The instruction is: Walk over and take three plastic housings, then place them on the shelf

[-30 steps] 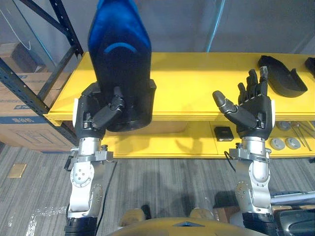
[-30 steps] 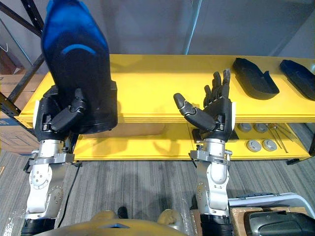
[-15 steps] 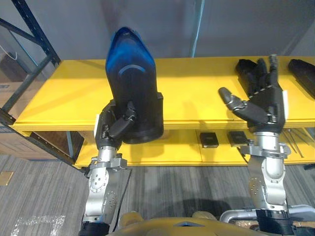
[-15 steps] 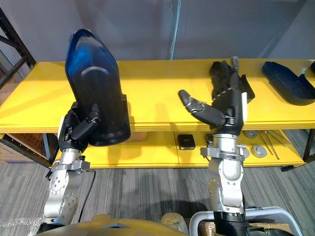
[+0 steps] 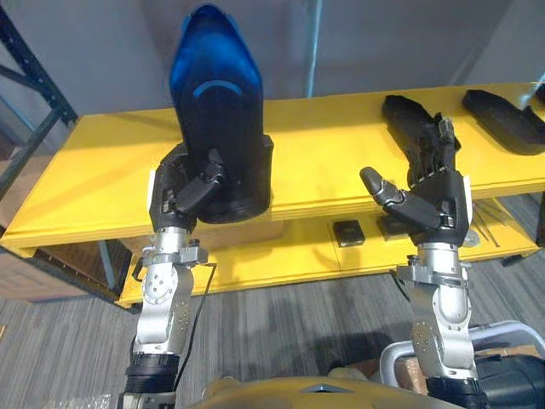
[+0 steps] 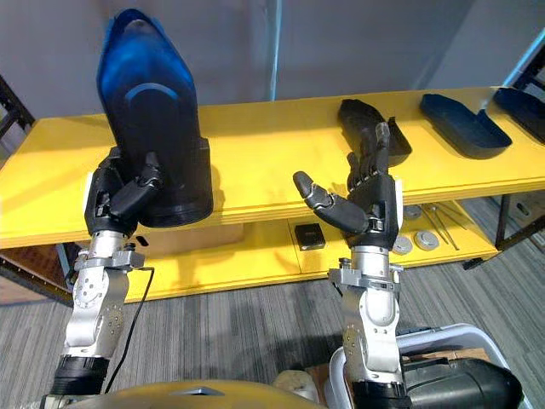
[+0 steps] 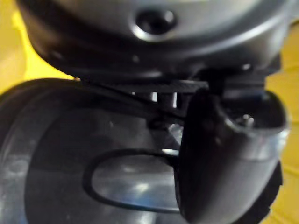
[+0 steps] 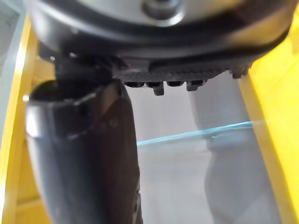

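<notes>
**Q:** Where is the housing sitting?

**A:** In my left hand [image 5: 183, 192]. My thumb [image 5: 204, 175] is curling across its front, clamping it; my fingers are hidden behind it. The blue-black housing [image 5: 220, 128] is standing upright with its wide base at my palm and its long axis vertical. The narrow nose is pointing up, well past the hand.

**Q:** And the other hand?

**A:** My right hand [image 5: 430, 200] is hanging empty, with fingers straight and pointing up and the thumb spreading toward the left hand.

**Q:** What is the coming move turning on?

**A:** The yellow shelf [image 5: 102, 170] is lying just beyond my left hand, its top board bare behind the housing. The left hand is the nearer one to that stretch. I'm judging that the base needs carrying forward and lowering, or the long axis tipping flat.

**Q:** What is the shelf holding?

**A:** A dark housing [image 6: 362, 119] is lying flat just beyond my right fingertips. A second housing [image 6: 464, 126] and a third housing [image 6: 521, 104] are lying further out, past the back of that hand. The lower board [image 5: 255, 256] is carrying a small black box [image 6: 307, 236] and round discs [image 6: 423, 241].
</notes>
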Motion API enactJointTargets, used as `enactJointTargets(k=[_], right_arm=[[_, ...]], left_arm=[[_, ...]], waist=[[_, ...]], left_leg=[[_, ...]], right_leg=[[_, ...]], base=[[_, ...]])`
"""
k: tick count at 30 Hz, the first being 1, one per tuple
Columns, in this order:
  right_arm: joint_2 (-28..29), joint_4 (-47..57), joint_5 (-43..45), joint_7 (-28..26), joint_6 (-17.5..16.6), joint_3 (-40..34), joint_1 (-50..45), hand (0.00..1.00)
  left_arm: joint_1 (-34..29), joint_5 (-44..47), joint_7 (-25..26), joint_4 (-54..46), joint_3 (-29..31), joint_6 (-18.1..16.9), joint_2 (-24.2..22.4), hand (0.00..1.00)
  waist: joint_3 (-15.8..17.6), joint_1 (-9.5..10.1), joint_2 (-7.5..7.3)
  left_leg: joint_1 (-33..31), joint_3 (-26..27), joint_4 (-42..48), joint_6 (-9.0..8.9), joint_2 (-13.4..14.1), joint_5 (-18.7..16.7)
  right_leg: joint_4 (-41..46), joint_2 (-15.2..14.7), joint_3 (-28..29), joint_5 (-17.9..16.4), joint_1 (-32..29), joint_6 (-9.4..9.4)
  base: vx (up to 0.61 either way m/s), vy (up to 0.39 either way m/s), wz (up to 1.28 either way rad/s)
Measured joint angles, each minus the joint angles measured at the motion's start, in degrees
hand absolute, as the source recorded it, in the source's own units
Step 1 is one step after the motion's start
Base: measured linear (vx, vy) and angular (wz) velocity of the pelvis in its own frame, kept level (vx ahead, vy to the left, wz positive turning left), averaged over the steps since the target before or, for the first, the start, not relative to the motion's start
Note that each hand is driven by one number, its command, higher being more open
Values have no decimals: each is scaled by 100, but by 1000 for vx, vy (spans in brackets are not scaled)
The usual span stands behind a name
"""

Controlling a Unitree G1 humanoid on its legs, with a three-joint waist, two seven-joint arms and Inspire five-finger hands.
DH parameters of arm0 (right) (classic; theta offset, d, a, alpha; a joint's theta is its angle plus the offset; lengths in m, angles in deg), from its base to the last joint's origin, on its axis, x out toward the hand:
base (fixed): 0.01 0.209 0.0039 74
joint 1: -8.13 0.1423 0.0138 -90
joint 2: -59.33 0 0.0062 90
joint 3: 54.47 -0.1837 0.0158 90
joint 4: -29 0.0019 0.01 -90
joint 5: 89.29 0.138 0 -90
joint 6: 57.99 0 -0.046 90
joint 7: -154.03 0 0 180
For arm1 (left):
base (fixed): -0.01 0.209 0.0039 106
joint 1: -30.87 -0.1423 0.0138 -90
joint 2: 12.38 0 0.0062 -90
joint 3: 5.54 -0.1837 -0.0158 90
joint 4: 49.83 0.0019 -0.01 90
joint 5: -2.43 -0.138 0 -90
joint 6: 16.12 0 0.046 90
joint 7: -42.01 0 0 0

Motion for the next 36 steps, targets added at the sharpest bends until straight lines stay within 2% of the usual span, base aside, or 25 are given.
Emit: enactJointTargets(k=[8, 11, 13, 19, 21, 29, 32, 35, 36], right_arm=[[-65, 0, 17, -431, 69, -21, -195, 100], [-218, -5, 42, -652, 150, -5, -238, 100], [-281, -5, 74, -845, 181, -5, -339, 100], [-362, -22, 273, -1234, 456, 122, -505, 100], [-490, -27, 280, -1305, 526, 332, -502, 100], [-491, -1, 284, -1511, 875, 803, -411, 100], [-496, 222, 284, -1528, 1028, 957, -380, 100], [-538, 341, 285, -1525, 1098, 1179, -241, 100], [-568, 386, 293, -1504, 1156, 1243, -124, 100]], left_arm=[[1032, 592, -32, 1215, -48, 475, 367, 0], [1479, 1002, 56, 1825, -37, 571, 583, 0], [1934, 1341, 312, 2374, -23, 673, 785, 0], [2859, 1806, 1138, 3109, 217, 728, 966, 0], [3141, 1830, 1471, 3383, 213, 872, 999, 0], [3199, 2087, 2056, 3675, 124, 1612, 1015, 0], [3286, 2274, 2148, 3675, 101, 1759, 968, 0], [3473, 2379, 2209, 3672, 89, 1761, 956, 0], [3652, 2433, 2233, 3650, 89, 1752, 957, 0]], waist=[[-20, -375, 22], [-59, -522, 91], [-70, -678, 127], [-70, -872, 146], [-69, -974, 146], [24, -1125, 222], [308, -1126, 265], [517, -1120, 256], [678, -1109, 249]], left_leg=[[161, 504, -118, 4, -45, 0], [223, 701, -192, 18, -96, 10], [280, 779, -220, 22, -116, 7], [259, 995, -271, 30, -154, 13], [247, 995, -270, 30, -163, 13], [174, 1000, -280, 39, -207, 15], [142, 978, -268, 59, -207, 29], [-23, 943, -221, 89, -205, 55], [-75, 889, -159, 94, -197, 56]], right_leg=[[-103, 34, 507, 190, -225, 22], [-189, 31, 723, 291, -299, 47], [-217, 36, 831, 323, -317, 57], [-301, 45, 1071, 433, -497, 77], [-331, 35, 1076, 447, -499, 78], [-368, 26, 1192, 511, -615, 111], [-363, 24, 1190, 524, -630, 128], [-322, 20, 1189, 555, -784, 124], [-267, 12, 1167, 556, -804, 123]], base=[[-32, 13, -32], [-30, 24, -36], [-25, 12, -27], [-30, -5, -20], [0, 0, 0], [-7, -6, -5], [-29, -17, 2], [-70, -38, 7], [-56, -27, 8]])
